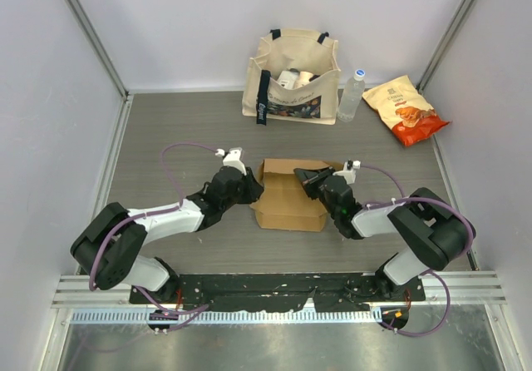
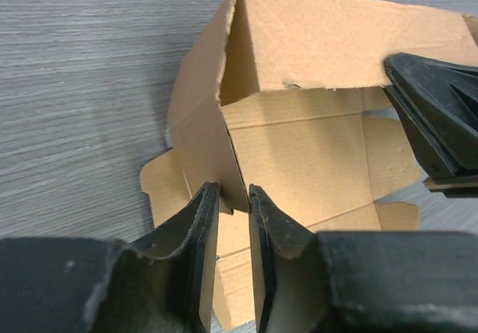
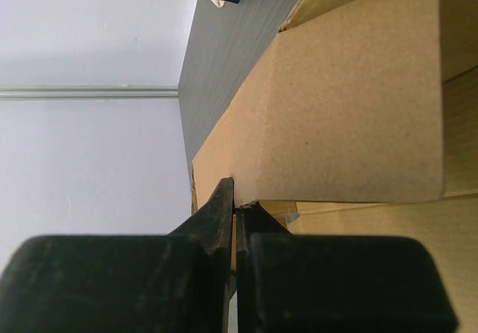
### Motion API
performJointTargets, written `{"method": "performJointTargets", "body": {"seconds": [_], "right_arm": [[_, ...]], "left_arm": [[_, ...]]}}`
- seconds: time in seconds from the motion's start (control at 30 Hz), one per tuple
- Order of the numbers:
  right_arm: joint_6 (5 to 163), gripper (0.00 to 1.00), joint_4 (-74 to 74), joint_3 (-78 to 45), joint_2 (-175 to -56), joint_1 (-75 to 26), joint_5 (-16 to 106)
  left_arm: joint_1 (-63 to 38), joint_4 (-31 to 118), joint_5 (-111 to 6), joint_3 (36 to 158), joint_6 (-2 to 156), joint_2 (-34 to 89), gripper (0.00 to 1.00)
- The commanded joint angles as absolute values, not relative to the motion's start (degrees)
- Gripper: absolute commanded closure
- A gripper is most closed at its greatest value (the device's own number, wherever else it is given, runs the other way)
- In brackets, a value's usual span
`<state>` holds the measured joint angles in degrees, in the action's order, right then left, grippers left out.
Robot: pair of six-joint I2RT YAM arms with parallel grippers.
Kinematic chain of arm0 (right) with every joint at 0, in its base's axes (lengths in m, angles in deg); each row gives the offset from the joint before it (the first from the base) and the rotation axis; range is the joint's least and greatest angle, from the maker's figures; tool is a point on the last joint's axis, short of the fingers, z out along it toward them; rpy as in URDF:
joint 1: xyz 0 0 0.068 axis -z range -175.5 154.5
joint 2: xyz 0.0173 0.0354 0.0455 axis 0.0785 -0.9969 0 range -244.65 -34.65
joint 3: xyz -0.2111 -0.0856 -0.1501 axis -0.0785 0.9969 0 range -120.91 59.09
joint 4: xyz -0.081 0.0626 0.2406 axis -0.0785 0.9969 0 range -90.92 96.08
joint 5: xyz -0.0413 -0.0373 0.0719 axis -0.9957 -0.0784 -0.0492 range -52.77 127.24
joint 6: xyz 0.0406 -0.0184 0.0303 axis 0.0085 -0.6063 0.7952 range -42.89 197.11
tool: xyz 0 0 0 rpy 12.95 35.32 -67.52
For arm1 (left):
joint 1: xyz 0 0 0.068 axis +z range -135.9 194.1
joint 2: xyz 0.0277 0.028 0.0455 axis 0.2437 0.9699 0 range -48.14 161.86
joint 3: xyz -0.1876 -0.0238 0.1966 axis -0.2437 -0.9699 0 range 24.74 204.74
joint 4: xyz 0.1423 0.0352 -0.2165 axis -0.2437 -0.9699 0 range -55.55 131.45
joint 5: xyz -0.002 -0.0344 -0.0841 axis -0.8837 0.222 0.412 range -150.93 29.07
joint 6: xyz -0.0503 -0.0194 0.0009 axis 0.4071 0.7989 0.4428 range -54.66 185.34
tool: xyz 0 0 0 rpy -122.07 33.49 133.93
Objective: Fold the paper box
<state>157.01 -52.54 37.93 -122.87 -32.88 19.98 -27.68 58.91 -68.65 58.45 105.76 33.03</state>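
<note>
**Top view.** The paper box (image 1: 289,195) lies at the middle of the grey tabletop (image 1: 183,130), between the two arms. It is partly formed: the base lies flat, while the left wall and the far wall stand raised and meet at the far left corner. Small tabs lie flat along the near edge.

**Left wrist view.** The left pincer (image 2: 233,198) comes at the box from its left side. The fingers stand narrow, with the lower edge of the raised left wall loose between them.

**Right wrist view.** The right pincer (image 3: 235,198) reaches in at the box's far right part. Its fingers are drawn almost together on the thin edge of a cardboard panel, which they grip.

**Far part of the scene.** A beige tote bag (image 1: 291,76) stands against the back wall. A clear bottle (image 1: 352,95) stands upright just beside it on the right. A yellow-orange snack packet (image 1: 406,109) lies flat farther right. All three are well apart from the box.
</note>
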Motion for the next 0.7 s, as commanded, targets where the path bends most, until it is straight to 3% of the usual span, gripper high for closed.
{"method": "performJointTargets", "body": {"seconds": [0.0, 0.23, 0.33, 0.53, 0.67], "right_arm": [[155.3, 0.99, -49.1, 38.1, -123.4, -32.2, 20.9], [156.6, 0.99, -49.4, 38.5, -122.6, -30.8, 22.2], [156.7, 0.99, -49.4, 38.7, -122.2, -30.3, 22.6], [157.1, 0.99, -49.9, 38.8, -122.4, -30.1, 23.3], [157.4, 0.99, -50.6, 38.7, -123.0, -30.1, 24.0]], "left_arm": [[-27.6, 63.1, -63.7, 58.7, 105.4, 32.2, 0.72], [-26.8, 61.4, -62.5, 58.7, 103.9, 27.7, 0.51], [-25.9, 60.0, -65.0, 56.3, 102.0, 22.7, 0.50], [-24.3, 57.4, -75.8, 51.3, 100.4, 13.0, 0.62], [-22.0, 51.7, -76.5, 53.9, 99.9, 16.2, 0.50]]}}
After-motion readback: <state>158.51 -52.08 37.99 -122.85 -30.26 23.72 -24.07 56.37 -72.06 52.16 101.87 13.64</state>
